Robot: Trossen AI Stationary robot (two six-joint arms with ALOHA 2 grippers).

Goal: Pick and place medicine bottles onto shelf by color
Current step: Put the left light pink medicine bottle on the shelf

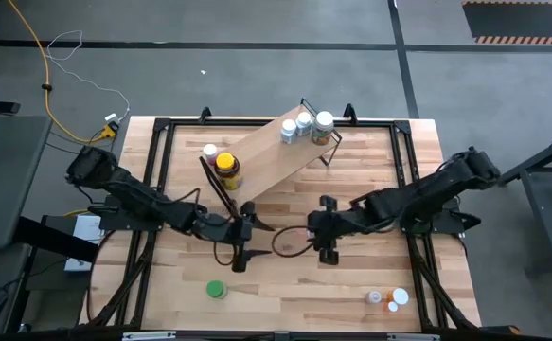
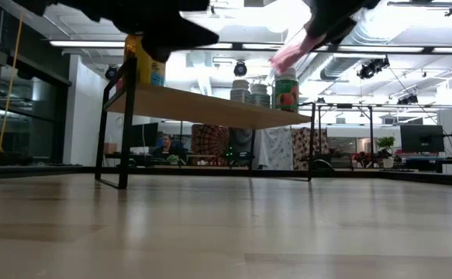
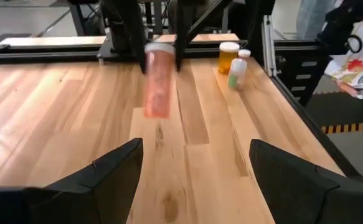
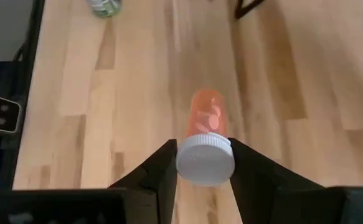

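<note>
Right wrist view gives us the right gripper [image 4: 205, 163] with its jaws closed on the white cap of an orange pill bottle [image 4: 207, 118], held above the bare tabletop [image 4: 106, 93]; the left gripper [image 3: 193, 180] faces that bottle with its jaws spread wide and empty; from above we see both near the table's middle, the shelf [image 1: 271, 156] lying aslant behind them with bottles at each end; a green bottle [image 1: 216, 290] stands near the front edge.
</note>
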